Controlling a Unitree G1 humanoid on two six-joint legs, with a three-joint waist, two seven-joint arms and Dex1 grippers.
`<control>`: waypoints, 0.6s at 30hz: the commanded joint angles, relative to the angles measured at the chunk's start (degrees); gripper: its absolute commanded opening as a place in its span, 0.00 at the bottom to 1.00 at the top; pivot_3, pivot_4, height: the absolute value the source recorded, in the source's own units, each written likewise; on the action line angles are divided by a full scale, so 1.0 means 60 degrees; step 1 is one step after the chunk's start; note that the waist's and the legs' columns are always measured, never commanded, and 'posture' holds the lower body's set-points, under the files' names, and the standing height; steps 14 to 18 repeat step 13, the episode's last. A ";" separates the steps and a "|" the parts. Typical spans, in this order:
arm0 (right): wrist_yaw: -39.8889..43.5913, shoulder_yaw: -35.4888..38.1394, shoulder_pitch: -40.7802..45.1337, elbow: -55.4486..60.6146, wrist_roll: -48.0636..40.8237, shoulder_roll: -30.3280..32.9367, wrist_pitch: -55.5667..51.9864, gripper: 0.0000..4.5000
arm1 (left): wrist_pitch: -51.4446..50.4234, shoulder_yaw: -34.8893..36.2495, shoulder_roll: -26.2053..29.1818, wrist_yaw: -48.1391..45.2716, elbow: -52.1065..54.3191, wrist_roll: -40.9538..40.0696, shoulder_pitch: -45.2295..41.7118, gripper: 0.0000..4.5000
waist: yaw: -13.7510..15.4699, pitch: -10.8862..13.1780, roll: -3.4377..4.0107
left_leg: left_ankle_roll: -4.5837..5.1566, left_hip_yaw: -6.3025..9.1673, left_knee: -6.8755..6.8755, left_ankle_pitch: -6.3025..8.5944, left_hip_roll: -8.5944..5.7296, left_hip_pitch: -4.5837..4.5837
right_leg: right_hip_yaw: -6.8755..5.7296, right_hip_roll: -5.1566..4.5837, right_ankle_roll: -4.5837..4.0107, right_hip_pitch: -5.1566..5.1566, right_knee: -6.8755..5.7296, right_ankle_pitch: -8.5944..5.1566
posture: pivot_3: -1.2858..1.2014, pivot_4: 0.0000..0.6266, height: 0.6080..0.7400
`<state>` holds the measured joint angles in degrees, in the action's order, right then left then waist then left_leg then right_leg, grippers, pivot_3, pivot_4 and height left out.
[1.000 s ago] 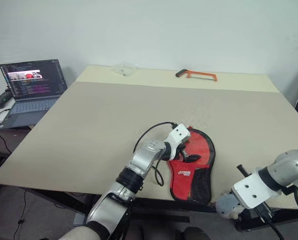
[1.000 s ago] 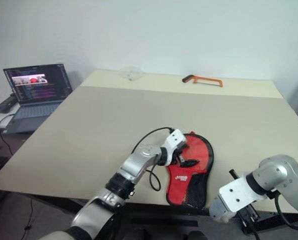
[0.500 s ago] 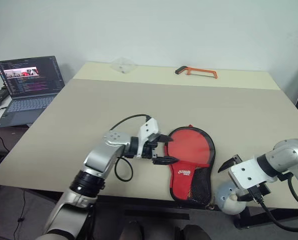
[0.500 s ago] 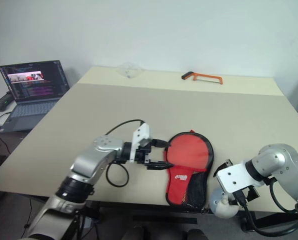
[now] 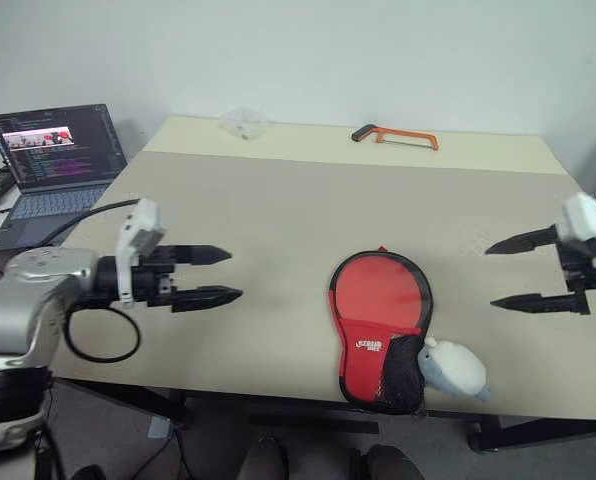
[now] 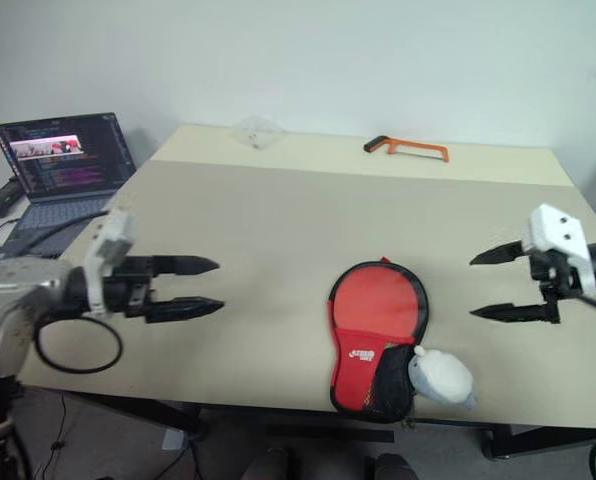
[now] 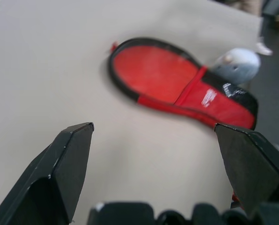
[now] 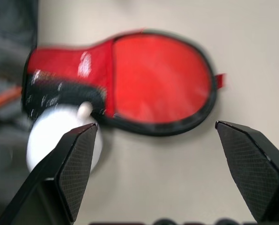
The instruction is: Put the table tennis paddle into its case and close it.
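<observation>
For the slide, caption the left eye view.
Red paddle case lies closed on the table, plush toy beside it, both grippers, left and right, open, apart.

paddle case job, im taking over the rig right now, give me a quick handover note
Left gripper: open, empty, raised over the table's left side, apart from the case.
Right gripper: open, empty, raised over the right side, apart from the case.
Case: flat near the table's front edge, red face up, edges look closed. No paddle can be seen outside it; it is probably inside, though the pictures cannot confirm that.
A plush toy lies against the case's narrow end.
Left to do: check the zip is fully shut.
</observation>
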<state>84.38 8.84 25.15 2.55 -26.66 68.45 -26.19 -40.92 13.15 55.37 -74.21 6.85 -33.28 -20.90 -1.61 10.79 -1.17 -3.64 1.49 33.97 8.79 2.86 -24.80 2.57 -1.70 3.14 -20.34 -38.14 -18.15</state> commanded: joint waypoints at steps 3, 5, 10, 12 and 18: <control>-0.0348 0.0228 0.0146 0.0563 -0.0468 -0.0079 -0.0507 0.99 | 0.0104 0.0362 0.0442 0.0300 0.0325 -0.0026 0.0330 1.00 | -0.0015 0.0004 0.0006 | 0.0000 -0.0011 -0.0001 0.0000 0.0002 0.0000 | 0.0010 0.0001 0.0000 -0.0012 -0.0006 0.0000 | 0.52 0.24 1.00; -0.0336 0.0025 0.0125 0.0773 -0.0472 -0.0144 -0.0500 0.99 | -0.0143 0.0490 0.0440 0.0534 0.0782 -0.0212 0.0587 1.00 | -0.0018 0.0004 0.0006 | 0.0000 -0.0014 0.0000 0.0000 0.0004 -0.0001 | 0.0013 0.0002 0.0005 -0.0019 -0.0012 -0.0004 | 0.52 0.24 1.00; -0.0328 -0.0380 0.0454 0.0959 -0.0431 -0.0363 -0.0514 0.99 | -0.0573 0.0736 0.0419 0.1103 0.1526 -0.0466 0.1184 1.00 | -0.0021 0.0005 0.0008 | 0.0000 -0.0021 -0.0001 0.0000 0.0007 -0.0008 | 0.0018 0.0003 0.0002 -0.0028 -0.0016 -0.0003 | 0.52 0.24 1.00; -0.0309 -0.0603 0.0803 0.0865 -0.0368 -0.0465 -0.0550 0.99 | -0.0690 0.0873 0.0486 0.1258 0.1578 -0.0549 0.1244 1.00 | -0.0023 0.0007 0.0005 | 0.0000 -0.0022 0.0000 0.0000 0.0007 -0.0007 | 0.0021 0.0004 0.0002 -0.0038 -0.0036 -0.0006 | 0.52 0.24 1.00; -0.0241 -0.0789 0.1074 0.0710 -0.0320 -0.0580 -0.0525 0.99 | -0.0724 0.0957 0.0554 0.1279 0.1579 -0.0564 0.1310 1.00 | -0.0023 0.0007 0.0005 | -0.0001 -0.0026 0.0003 0.0000 0.0007 -0.0007 | 0.0027 0.0004 -0.0005 -0.0050 -0.0063 -0.0011 | 0.52 0.24 1.00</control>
